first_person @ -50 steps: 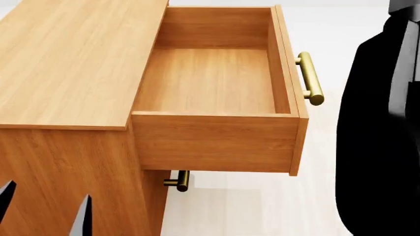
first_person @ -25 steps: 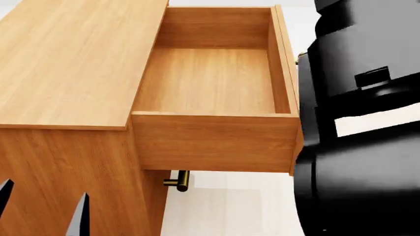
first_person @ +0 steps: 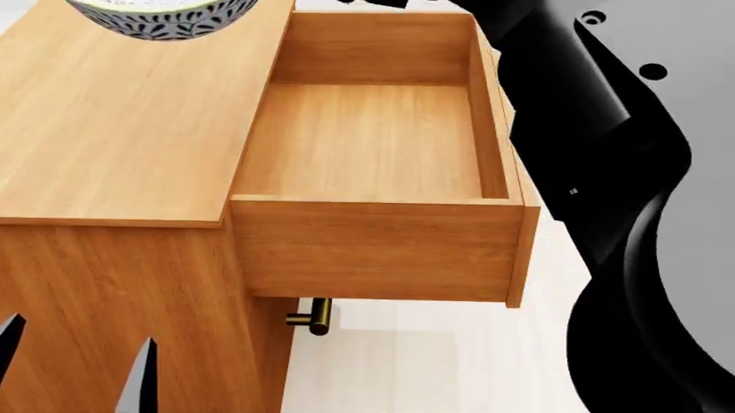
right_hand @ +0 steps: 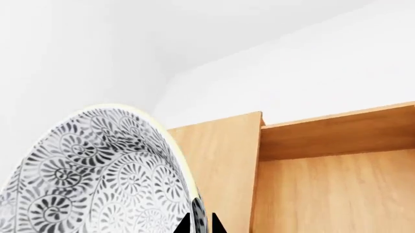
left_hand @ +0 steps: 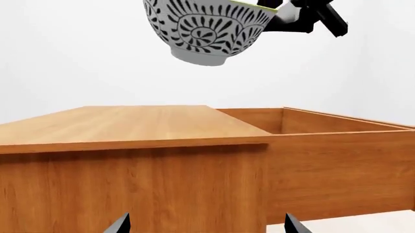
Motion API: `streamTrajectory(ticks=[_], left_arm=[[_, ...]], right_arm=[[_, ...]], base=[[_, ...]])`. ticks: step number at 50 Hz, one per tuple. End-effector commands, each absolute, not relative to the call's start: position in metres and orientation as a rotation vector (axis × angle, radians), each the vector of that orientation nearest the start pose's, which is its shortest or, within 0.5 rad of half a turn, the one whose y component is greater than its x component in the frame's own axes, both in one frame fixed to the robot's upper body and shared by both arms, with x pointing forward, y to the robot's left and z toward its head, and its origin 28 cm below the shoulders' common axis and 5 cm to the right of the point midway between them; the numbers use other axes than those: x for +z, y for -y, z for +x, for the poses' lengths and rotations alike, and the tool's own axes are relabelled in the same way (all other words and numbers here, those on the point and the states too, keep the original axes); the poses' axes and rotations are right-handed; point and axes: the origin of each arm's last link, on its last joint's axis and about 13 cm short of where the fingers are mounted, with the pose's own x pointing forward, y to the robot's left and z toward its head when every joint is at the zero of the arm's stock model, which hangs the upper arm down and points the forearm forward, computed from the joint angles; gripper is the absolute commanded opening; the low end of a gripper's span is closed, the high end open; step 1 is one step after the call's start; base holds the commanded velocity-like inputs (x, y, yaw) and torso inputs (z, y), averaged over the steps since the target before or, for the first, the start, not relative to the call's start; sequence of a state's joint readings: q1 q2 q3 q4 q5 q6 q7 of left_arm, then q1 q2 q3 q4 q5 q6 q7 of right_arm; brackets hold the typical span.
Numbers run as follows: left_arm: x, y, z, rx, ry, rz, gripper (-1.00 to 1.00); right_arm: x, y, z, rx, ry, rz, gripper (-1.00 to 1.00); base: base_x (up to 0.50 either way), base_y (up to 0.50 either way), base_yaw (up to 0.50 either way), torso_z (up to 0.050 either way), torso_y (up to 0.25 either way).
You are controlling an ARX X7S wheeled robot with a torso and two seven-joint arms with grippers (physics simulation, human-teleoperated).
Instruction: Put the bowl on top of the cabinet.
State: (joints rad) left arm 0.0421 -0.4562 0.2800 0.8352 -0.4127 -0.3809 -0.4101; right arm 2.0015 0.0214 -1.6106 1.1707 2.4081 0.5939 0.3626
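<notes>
The bowl (first_person: pixel 161 19), white with a dense black floral pattern, hangs in the air above the far part of the cabinet's flat top (first_person: pixel 115 129). In the left wrist view the bowl (left_hand: pixel 207 31) is well clear of the wooden top (left_hand: pixel 129 124). My right gripper (right_hand: pixel 199 224) is shut on the bowl's pale rim (right_hand: pixel 178 160), one fingertip on each side of the wall. My left gripper (left_hand: pixel 204 227) is open and empty, low in front of the cabinet's side, and its fingertips (first_person: pixel 144 379) show at the head view's lower left.
The cabinet's top drawer (first_person: pixel 367 138) stands pulled out and holds nothing. A brass handle (first_person: pixel 312 317) sticks out under it. My black right arm (first_person: pixel 608 129) crosses the right side of the head view, over the drawer's front. Pale floor (first_person: pixel 425 361) lies below.
My right arm has swung up and across from the right, carrying the bowl into view over the cabinet top. The left gripper has stayed put.
</notes>
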Motion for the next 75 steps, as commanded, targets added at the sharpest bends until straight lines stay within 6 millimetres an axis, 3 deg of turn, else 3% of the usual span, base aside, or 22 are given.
streamTrajectory(ticks=[1, 31, 75], left_arm=[[0.141, -0.203, 0.160, -0.092, 0.276, -0.035, 1.00], [0.150, -0.205, 0.157, -0.090, 0.284, -0.042, 1.00], [0.151, -0.206, 0.156, -0.088, 0.287, -0.045, 1.00]], right_arm=[[0.401, -0.013, 0.367, 0.459, -0.437, 0.453, -1.00], [0.380, -0.031, 0.363, 0.533, -0.502, 0.488, -1.00], [0.357, -0.031, 0.370, 0.498, -0.538, 0.516, -1.00]], base=[[0.00, 0.00, 0.00, 0.000, 0.000], [0.00, 0.00, 0.00, 0.000, 0.000], [0.00, 0.00, 0.00, 0.000, 0.000]])
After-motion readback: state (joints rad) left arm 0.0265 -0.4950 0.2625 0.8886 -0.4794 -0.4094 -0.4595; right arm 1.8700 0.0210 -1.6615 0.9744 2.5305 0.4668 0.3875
